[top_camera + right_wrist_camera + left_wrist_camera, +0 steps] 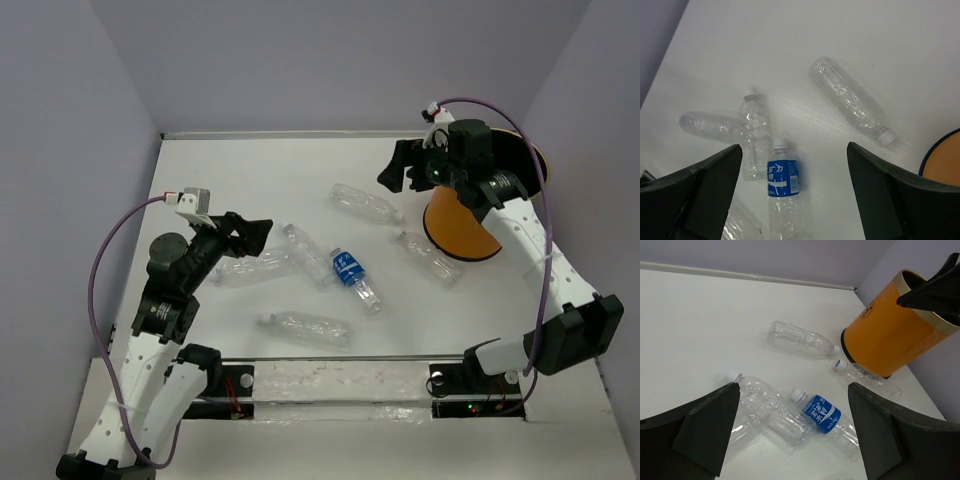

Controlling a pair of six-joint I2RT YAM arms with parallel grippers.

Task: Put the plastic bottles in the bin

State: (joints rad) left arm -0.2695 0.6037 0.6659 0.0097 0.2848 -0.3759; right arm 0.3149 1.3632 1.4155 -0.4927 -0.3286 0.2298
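Observation:
Several clear plastic bottles lie on the white table. One (367, 205) lies at the back and one (428, 257) lies against the orange bin (462, 228). The blue-labelled bottle (350, 270) lies in the middle beside two clear ones (308, 253) (250, 268), and another (305, 327) lies nearer the front. My left gripper (250, 235) is open and empty, above the left bottles; its wrist view shows the blue-labelled bottle (822, 413) between the fingers and the bin (890, 335) beyond. My right gripper (405, 168) is open and empty, raised left of the bin, well behind the blue-labelled bottle (784, 177).
Grey walls enclose the table at the back and both sides. A clear strip (330, 385) runs along the front edge between the arm bases. The bin's rim (945, 160) shows at the right edge of the right wrist view.

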